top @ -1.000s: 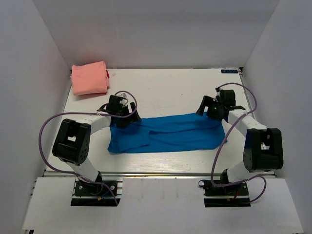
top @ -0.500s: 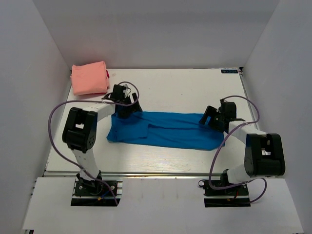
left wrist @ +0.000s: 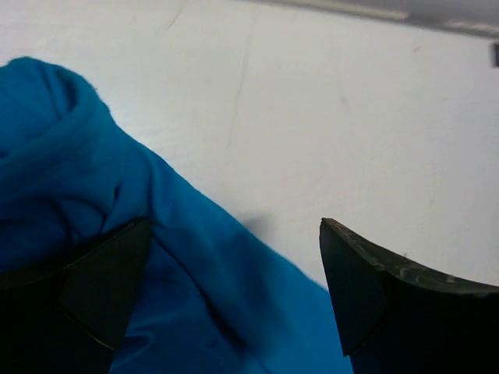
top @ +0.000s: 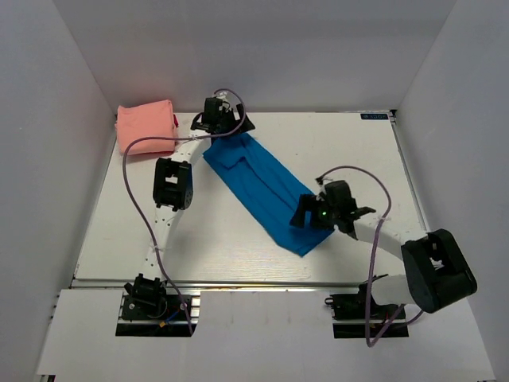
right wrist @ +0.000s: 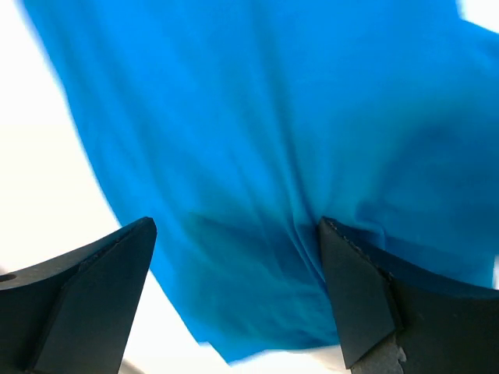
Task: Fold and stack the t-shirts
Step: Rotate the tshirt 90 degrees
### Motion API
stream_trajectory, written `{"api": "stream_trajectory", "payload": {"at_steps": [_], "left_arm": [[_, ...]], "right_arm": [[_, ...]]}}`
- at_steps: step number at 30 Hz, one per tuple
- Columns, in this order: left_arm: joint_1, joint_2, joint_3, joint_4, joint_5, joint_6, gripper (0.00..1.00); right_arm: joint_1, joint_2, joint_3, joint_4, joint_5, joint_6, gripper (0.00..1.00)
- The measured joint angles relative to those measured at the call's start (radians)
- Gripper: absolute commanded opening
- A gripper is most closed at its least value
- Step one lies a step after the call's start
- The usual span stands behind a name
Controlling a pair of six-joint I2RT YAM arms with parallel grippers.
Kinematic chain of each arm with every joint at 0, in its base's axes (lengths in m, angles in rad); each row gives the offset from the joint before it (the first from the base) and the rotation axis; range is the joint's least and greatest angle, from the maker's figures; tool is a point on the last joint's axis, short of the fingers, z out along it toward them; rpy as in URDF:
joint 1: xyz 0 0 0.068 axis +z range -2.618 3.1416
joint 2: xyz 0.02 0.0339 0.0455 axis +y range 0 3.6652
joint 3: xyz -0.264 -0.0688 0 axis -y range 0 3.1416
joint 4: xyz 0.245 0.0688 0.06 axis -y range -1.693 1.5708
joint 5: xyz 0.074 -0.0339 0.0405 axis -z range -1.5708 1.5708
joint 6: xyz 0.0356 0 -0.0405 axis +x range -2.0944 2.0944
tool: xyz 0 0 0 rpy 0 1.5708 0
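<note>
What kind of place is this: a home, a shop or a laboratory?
Likely a robot lab cell: a white table boxed in by bare grey walls, with left arm and right arm bolted at its near edge.

No readable text, dark label (top: 375,116) at table (top: 238,247) far edge illegible

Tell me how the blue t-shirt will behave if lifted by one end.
Probably floppy: the blue t-shirt lies in soft folds and creases, so a lifted end would likely droop. Likely light for its size: thin cloth lying flat on the table. Pushed, it would probably bunch rather than slide.
</note>
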Motion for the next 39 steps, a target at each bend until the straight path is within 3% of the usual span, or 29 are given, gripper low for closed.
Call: {"api": "stream_trajectory", "payload": {"at_steps": [8, 13, 27, 32, 39], "left_arm": [[-0.032, 0.131, 0.098, 0.245, 0.129, -0.148, 1.0], [-0.09, 0.151, 0.098, 0.328, 0.139, -0.206, 1.0], [-0.142, 0.178, 0.087, 0.494, 0.112, -0.282, 1.0], [-0.142, 0.159, 0.079, 0.495, 0.085, -0.232, 1.0], [-0.132, -0.185, -0.158, 0.393, 0.053, -0.085, 1.0]], "right_arm": [[0.544, 0.101, 0.05, 0.105, -0.077, 0.039, 0.9], [0.728, 0.154, 0.116, 0.09, -0.075, -0.02, 0.9], [0.786, 0.065, 0.231, -0.149, 0.023, -0.054, 0.9], [0.787, 0.023, 0.282, -0.22, 0.166, -0.04, 0.9], [0.772, -0.019, 0.346, -0.295, 0.382, 0.008, 0.9]]}}
